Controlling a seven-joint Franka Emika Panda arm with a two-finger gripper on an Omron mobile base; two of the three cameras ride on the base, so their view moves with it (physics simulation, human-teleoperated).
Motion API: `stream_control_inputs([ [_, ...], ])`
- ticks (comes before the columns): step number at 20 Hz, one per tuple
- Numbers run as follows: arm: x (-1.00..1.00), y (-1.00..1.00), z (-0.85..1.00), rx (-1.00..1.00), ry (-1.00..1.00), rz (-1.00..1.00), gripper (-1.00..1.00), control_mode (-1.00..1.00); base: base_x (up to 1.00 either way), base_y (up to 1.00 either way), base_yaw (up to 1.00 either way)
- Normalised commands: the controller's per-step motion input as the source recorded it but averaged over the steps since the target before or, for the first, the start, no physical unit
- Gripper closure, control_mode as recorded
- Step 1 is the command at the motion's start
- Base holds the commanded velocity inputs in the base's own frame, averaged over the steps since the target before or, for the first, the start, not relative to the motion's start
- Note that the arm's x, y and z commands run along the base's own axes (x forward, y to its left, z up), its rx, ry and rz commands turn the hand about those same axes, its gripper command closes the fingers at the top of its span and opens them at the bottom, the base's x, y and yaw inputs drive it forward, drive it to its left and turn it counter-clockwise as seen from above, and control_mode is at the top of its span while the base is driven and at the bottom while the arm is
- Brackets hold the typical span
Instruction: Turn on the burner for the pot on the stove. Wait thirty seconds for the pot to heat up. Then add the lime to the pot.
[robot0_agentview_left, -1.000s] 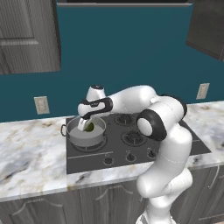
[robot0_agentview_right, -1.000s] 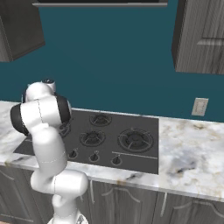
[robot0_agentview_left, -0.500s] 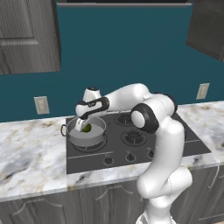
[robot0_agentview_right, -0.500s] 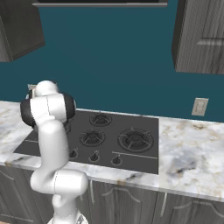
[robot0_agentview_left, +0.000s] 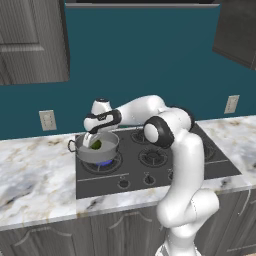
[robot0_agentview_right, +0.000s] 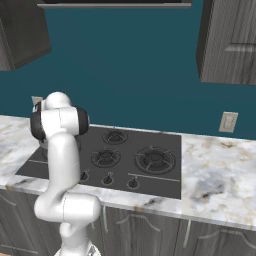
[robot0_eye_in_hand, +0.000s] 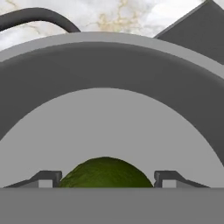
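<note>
The grey steel pot (robot0_agentview_left: 100, 154) stands on the front left burner (robot0_agentview_left: 106, 163) of the dark stove (robot0_agentview_left: 155, 172), with a blue flame showing under its base. My gripper (robot0_agentview_left: 93, 141) reaches down into the pot, shut on the dark green lime (robot0_agentview_left: 97, 145). In the hand view the lime (robot0_eye_in_hand: 105, 171) fills the gap between my gripper's (robot0_eye_in_hand: 105, 180) two fingertips, just above the pot's pale inside (robot0_eye_in_hand: 109, 127). One loop handle (robot0_eye_in_hand: 39, 16) arches at the upper left. From the right base view my own arm hides the pot, and the stove (robot0_agentview_right: 125, 150) lies beside it.
Small black knobs (robot0_agentview_left: 148, 178) line the stove's front edge. Marble counter (robot0_agentview_left: 35, 175) spreads to the left and to the right (robot0_agentview_right: 220, 175). Wall outlets (robot0_agentview_left: 48, 120) sit on the teal backsplash, and dark cabinets (robot0_agentview_left: 30, 40) hang above.
My arm's elbow has swung to the left, and the gripper with the lime has shifted slightly left over the pot. The pot has also shifted slightly left.
</note>
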Motion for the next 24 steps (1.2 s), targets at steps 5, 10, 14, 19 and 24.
stream_control_inputs([
  [5, 0.01, 0.01, -0.02, 0.0, 0.01, 0.0, -1.0, -1.0, 0.0, 0.0, 0.0],
  [10, -0.49, -0.21, 0.0, 0.0, 0.0, 0.0, -1.0, -1.0, 0.0, 0.0, 0.0],
  [14, -0.53, -0.24, 0.0, 0.0, 0.0, 0.0, -1.0, -1.0, 0.0, 0.0, 0.0],
  [19, -0.23, -0.19, 0.1, 0.0, -0.02, 0.0, -1.0, -1.0, 0.0, 0.0, 0.0],
  [24, -0.32, -0.36, 0.8, 0.0, -0.13, 0.0, -1.0, -1.0, 0.0, 0.0, 0.0],
])
